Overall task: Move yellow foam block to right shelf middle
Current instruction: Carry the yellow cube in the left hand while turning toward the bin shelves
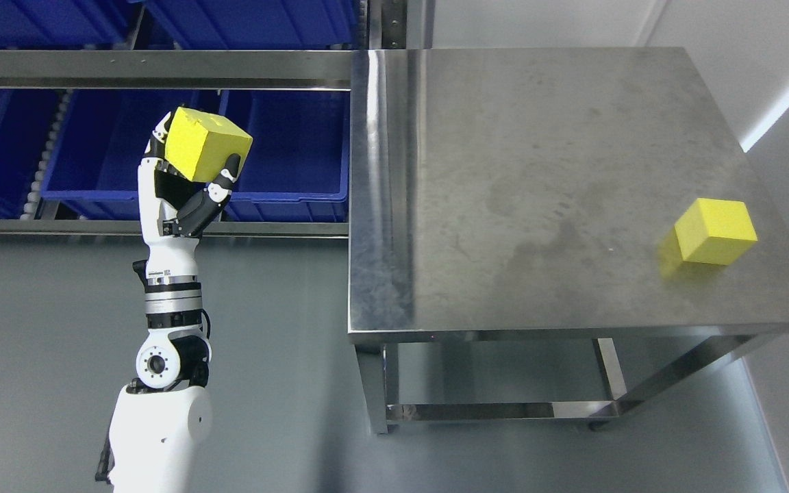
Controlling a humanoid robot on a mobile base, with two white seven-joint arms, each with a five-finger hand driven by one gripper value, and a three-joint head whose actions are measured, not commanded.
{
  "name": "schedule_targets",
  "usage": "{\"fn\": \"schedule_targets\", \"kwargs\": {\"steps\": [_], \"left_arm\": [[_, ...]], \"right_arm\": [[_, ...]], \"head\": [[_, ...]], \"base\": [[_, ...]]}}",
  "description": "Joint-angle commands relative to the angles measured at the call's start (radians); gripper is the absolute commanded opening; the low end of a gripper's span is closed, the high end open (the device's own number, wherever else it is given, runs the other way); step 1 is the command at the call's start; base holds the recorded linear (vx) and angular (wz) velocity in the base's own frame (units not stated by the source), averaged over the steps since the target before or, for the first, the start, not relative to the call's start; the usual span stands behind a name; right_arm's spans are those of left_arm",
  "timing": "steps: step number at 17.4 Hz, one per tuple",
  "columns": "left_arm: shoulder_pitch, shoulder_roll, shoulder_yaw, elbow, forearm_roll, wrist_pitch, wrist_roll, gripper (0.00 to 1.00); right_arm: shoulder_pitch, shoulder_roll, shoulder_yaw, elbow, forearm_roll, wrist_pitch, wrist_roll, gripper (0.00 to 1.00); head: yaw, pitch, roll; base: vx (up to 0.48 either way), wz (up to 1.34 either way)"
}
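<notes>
My left hand (pixel 189 171) is raised at the left of the head view, fingers curled around a yellow foam block (pixel 204 142). The block is tilted and held in front of a blue bin (pixel 285 157) on the shelf rack, just left of the steel table. A second yellow foam block (pixel 715 231) rests on the steel table (pixel 538 171) near its right edge. My right arm does not show.
The rack (pixel 155 68) at the back left has steel rails and several blue bins on two levels. The table's left edge stands close to my raised hand. Grey floor lies below, and a white wall runs along the right.
</notes>
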Motion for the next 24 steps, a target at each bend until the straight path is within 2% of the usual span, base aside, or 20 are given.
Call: {"fn": "schedule_targets", "kwargs": {"steps": [1, 16, 24], "left_arm": [[0.003, 0.015, 0.038, -0.008, 0.0, 0.003, -0.001, 0.39], [0.021, 0.015, 0.069, -0.029, -0.005, 0.023, -0.001, 0.38], [0.056, 0.059, 0.113, -0.048, -0.005, 0.031, -0.002, 0.38]], "right_arm": [[-0.002, -0.017, 0.0, -0.017, 0.0, 0.0, 0.0, 1.0], [-0.003, -0.017, 0.0, -0.017, 0.0, 0.0, 0.0, 1.0], [-0.003, -0.017, 0.0, -0.017, 0.0, 0.0, 0.0, 1.0]], "head": [[0.0, 0.0, 0.0], [0.0, 0.0, 0.0], [0.0, 0.0, 0.0]], "base": [[-0.121, 0.39], [-0.052, 0.49], [0.064, 0.61]]}}
